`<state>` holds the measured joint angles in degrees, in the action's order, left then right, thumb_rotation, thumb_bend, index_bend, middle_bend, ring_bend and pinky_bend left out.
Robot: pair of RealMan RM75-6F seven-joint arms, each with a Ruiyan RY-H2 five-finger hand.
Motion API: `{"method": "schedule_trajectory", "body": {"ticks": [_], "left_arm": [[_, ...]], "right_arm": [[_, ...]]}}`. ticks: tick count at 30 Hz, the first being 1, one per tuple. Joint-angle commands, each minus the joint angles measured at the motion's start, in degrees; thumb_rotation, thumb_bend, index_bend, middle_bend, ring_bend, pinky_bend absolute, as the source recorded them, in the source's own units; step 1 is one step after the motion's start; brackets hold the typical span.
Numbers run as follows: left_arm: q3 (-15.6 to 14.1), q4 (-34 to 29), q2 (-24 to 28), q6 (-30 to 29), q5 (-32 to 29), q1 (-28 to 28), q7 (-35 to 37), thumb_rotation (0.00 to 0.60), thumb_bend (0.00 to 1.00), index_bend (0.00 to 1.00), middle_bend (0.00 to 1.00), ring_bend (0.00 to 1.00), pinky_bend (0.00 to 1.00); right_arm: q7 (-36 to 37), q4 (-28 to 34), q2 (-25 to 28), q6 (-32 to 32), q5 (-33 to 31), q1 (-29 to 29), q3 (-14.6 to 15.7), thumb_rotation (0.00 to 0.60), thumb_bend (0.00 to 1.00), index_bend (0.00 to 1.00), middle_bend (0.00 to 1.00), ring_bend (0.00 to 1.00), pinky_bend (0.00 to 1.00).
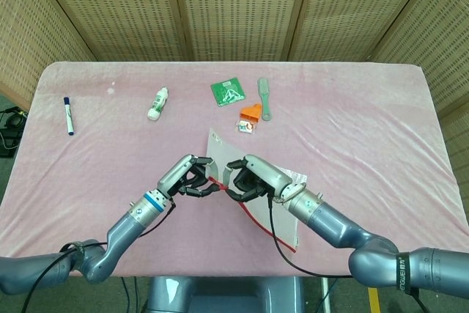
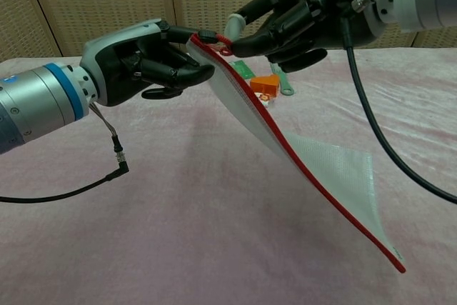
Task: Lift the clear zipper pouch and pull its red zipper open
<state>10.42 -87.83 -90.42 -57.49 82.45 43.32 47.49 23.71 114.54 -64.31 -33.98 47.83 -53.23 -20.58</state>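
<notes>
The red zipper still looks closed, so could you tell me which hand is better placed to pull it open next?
Probably the right hand: its fingertips sit at the red pull at the raised corner of the pouch, while the left hand grips that corner's fabric and can anchor it.

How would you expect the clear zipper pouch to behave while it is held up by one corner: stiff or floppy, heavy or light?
Probably floppy: the clear zipper pouch sags in a curve from the left robot hand down toward the table. Likely light, since fingertip holds by that hand and the right robot hand keep it up. It looks flat, apparently empty.
</notes>
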Motion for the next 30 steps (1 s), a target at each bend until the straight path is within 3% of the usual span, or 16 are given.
{"method": "schedule_trajectory", "body": {"ticks": [1, 11, 30], "left_arm": [[0.37, -0.51, 0.33, 0.12, -0.39, -0.13, 0.85, 0.6, 0.68, 0.81, 0.94, 0.81, 0.98], [1.24, -2.43, 1.72, 0.98, -1.17, -0.41, 4.74, 0.6, 0.68, 0.82, 0.94, 0.81, 0.98], [2.11, -2.8, 3.18, 0.17, -0.5, -0.73, 7.75, 0.6, 0.68, 0.83, 0.94, 0.81, 0.98]], "right_arm": [[-0.98, 0.03, -0.54, -0.46, 0.22, -0.02, 0.86, 0.6, 0.77, 0.82, 1.0, 0.97, 1.0], [-4.16, -0.97, -2.33, -1.85, -1.03, -1.01, 2.8, 0.6, 0.77, 0.82, 1.0, 0.97, 1.0], [-5.75, -0.74, -2.04, -2.08, -2.43, -1.07, 3.45, 0.6, 0.78, 0.82, 1.0, 0.97, 1.0]]}}
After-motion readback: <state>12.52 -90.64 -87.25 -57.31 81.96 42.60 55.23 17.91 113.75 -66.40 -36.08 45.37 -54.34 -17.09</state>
